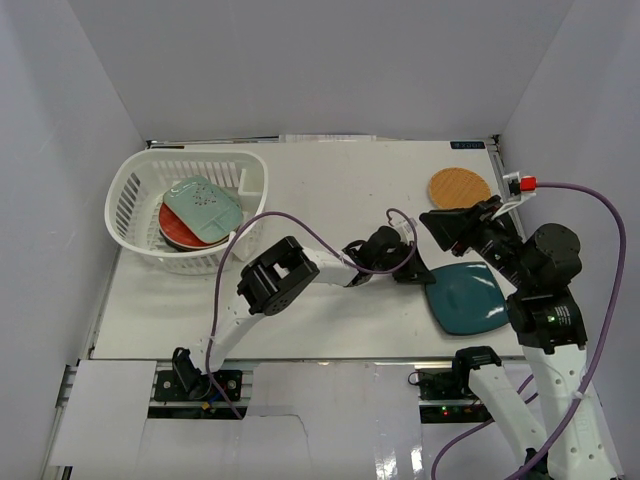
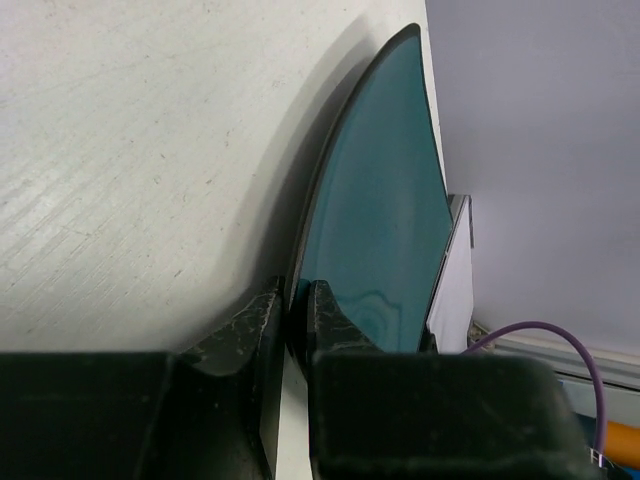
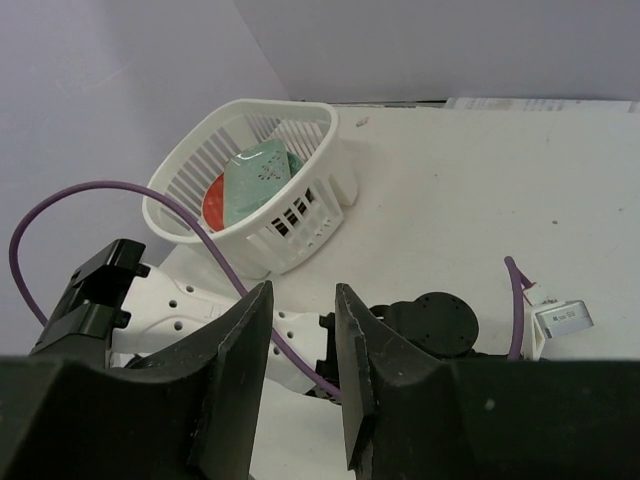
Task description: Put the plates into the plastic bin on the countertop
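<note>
Closest to the lens, the left gripper (image 2: 295,302) has its two black fingers pressed onto the rim of the dark-teal square plate (image 2: 385,230), pinching that edge between them. The plate stands tilted against the flat white countertop (image 2: 130,150) and throws a dark shadow beneath itself. Whether its far edge rests on the surface cannot be told from this view.

From above, the same left gripper (image 1: 424,274) reaches across to the right front of the countertop (image 1: 330,320), where the dark-teal square plate (image 1: 468,298) sits near the right arm's base. A purple cable (image 1: 300,222) loops over the left arm.

Just behind the plate, the right gripper (image 1: 445,228) hangs over the table. Its own camera shows the fingers parted by a narrow gap with nothing between them, so the right gripper (image 3: 302,300) holds no plate.

Farther back on the right lies the orange woven round plate (image 1: 460,187), flat on the countertop and apart from both grippers.

At the far left stands the white plastic oval basket (image 1: 130,190) with slotted sides. Inside it a pale-green rectangular plate (image 1: 205,208) lies on top of a red round plate (image 1: 175,228). The right wrist view shows the same stack through the basket's open top — pale-green plate (image 3: 258,178) over red (image 3: 215,205).

Pale grey walls (image 1: 320,70) close in the table.
</note>
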Tool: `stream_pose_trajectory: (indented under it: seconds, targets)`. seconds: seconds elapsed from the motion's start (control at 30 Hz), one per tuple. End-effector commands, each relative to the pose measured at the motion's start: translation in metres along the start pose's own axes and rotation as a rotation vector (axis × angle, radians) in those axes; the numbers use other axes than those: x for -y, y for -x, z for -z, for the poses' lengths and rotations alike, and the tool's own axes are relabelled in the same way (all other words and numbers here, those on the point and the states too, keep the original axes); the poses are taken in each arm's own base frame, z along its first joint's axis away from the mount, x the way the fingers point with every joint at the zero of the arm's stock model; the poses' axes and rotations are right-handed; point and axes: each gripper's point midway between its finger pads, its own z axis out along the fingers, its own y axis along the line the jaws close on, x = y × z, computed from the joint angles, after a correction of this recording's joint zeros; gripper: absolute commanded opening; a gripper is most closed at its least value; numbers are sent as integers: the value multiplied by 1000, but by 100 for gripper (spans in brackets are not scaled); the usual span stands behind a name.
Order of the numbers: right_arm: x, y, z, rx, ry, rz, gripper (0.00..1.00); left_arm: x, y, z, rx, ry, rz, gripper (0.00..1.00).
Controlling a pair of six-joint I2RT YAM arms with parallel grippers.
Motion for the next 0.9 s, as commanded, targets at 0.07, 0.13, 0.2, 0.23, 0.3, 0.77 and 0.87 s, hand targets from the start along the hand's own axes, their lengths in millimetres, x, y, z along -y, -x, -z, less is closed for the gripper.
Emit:
stream_pose_trajectory:
  seconds: [0.07, 0.13, 0.2, 0.23, 0.3, 0.77, 0.87]
  targets:
    - [-4, 1, 2, 14, 20, 11, 38, -28, -15, 9, -26, 75, -9, 0]
    - [-4, 0, 3, 14, 20, 11, 38, -11, -4, 20, -2, 23, -5, 0]
    - [-5, 2, 3, 16, 23, 8, 38, 20, 14, 46, 43, -62, -22, 0]
    - [-7, 2, 4, 17, 27, 5, 41, 34, 19, 57, 45, -99, -16, 0]
    - [-13, 1, 5, 13, 53, -14, 46, 72, 40, 90, 100, -186, -48, 0]
    - [-23, 8, 18, 44, 59, -13, 92, 169, 190, 356, 503, -348, -135, 0]
    - [-23, 6, 19, 46, 63, -11, 92, 138, 218, 427, 670, -186, -133, 0]
